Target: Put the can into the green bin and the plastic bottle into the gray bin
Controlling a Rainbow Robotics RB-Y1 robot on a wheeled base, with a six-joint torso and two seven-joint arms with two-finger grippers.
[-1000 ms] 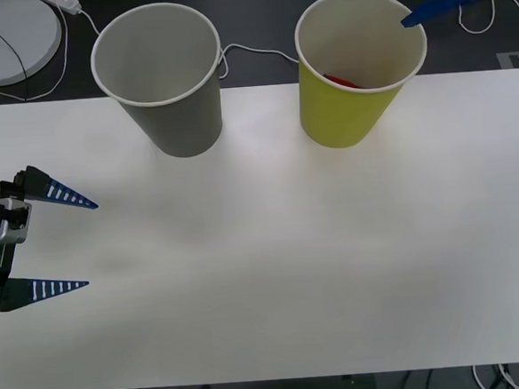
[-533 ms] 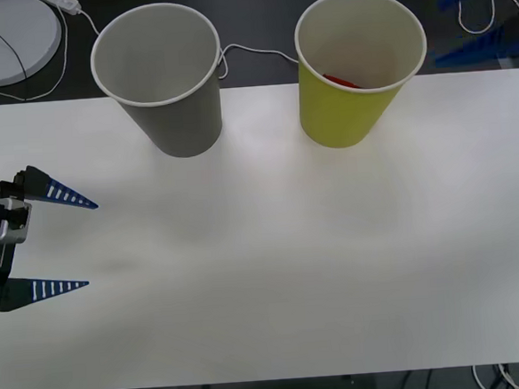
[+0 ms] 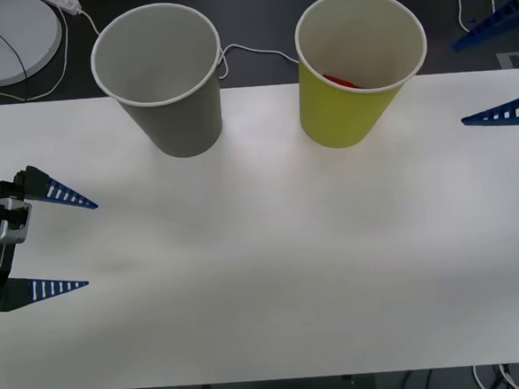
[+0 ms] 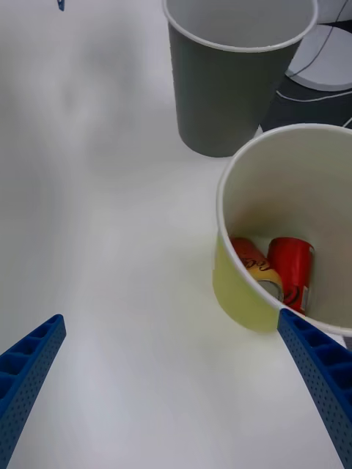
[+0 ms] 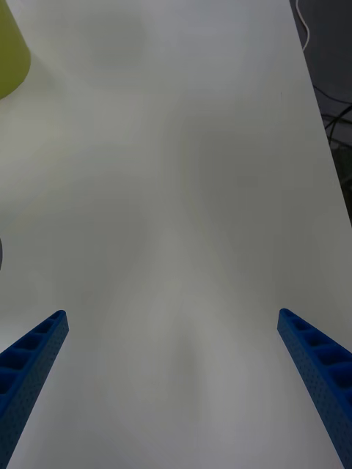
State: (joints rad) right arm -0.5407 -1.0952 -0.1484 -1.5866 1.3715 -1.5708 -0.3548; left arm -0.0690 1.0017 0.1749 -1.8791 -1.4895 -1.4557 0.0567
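Your left hand (image 3: 83, 244): tapered blue ribbed fingers with white rungs, black-and-silver wrist block, gray cable. Your right hand (image 3: 493, 71): same blue ribbed fingers.

Matt paper green bin (image 3: 347, 108), glossy can (image 4: 292, 272).

Your left gripper (image 3: 80, 244) sits at the left edge of the front frame, a little below mid-height, with its two blue ribbed fingers spread wide and pointing toward the frame's centre, the dark wrist block just behind them at the border. Your right gripper (image 3: 491, 71) reaches in from the right edge in the upper part of the frame, its fingers likewise parted, one above the other and both pointing leftward. In each wrist picture you see that arm's own fingertips at the two bottom corners, well apart.
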